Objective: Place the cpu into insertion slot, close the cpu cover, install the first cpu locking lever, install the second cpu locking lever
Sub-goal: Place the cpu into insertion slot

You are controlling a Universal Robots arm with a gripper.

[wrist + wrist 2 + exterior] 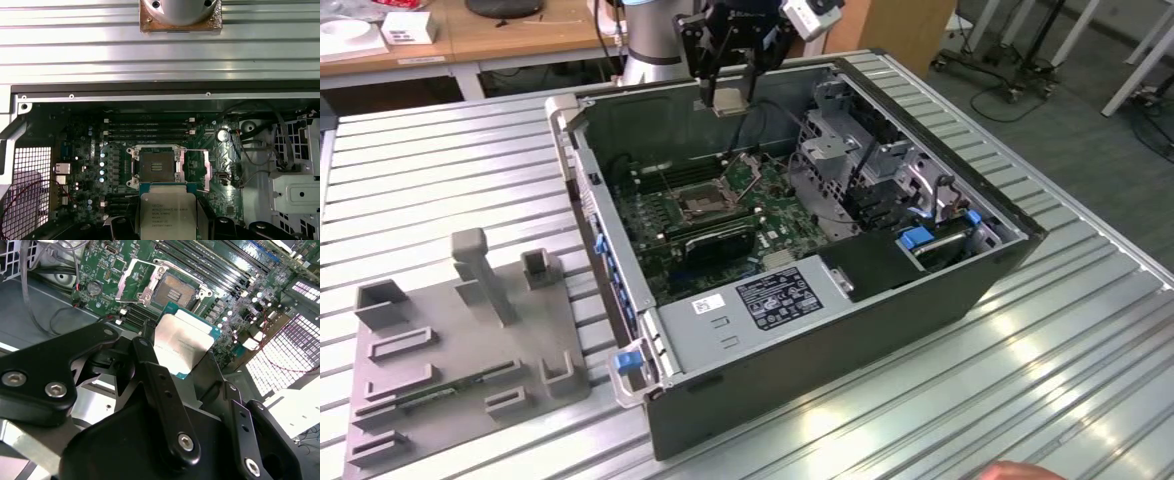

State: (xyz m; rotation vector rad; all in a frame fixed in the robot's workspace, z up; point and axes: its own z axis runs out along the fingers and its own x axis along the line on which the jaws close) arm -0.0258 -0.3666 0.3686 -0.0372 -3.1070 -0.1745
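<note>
In the exterior view a grey fixture [467,340] lies on the bench [427,150] at that view's left; the hand [727,95] is clamped on the cpu [728,104] above the open case [854,300]; in the first wrist view the insertion slot [156,167] is seen bare, the cpu cover [196,169] swung aside.

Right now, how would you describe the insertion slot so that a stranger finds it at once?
Look inside the open computer case, at the green motherboard on its floor. Near the board's middle sits the insertion slot, a square socket with silvery rim and dark centre. Unlike the long, narrow memory slots beside it, it is square.
</note>
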